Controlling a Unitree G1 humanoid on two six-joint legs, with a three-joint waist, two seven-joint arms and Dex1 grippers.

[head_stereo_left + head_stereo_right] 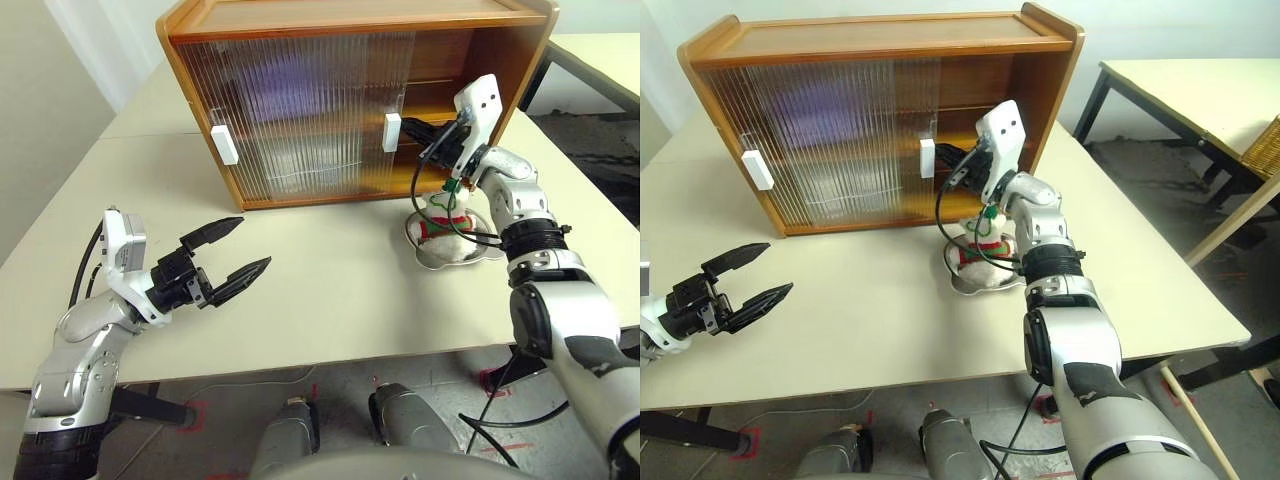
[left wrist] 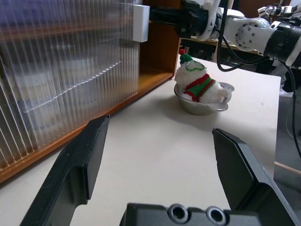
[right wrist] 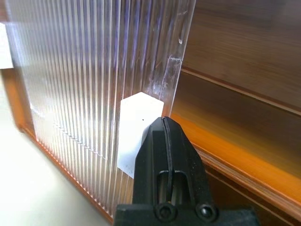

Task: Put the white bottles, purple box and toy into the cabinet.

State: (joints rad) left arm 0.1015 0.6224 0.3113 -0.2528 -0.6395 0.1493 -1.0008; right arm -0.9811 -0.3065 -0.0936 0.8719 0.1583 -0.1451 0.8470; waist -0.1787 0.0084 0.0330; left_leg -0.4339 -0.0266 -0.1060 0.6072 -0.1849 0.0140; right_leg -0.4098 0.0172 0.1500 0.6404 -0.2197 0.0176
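On the pale counter [image 1: 330,300] the cabinet [image 1: 300,30] stands at the far edge. The right gripper [image 3: 164,136], jaws closed, presses the door's white handle [image 3: 136,127]. The toy [image 2: 197,84] sits in a metal dish [image 2: 207,106] just beside the cabinet; the arm could slip off the handle and knock it. The left gripper [image 1: 235,255] holds nothing, jaws wide.

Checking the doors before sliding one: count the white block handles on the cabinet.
2: one handle on the door near the cabinet's left end, the other handle at the open section's edge, by the shut right gripper.

White toy [image 2: 200,87] with red-green striped scarf; orange-brown cabinet [image 1: 300,25], perhaps purple inside.
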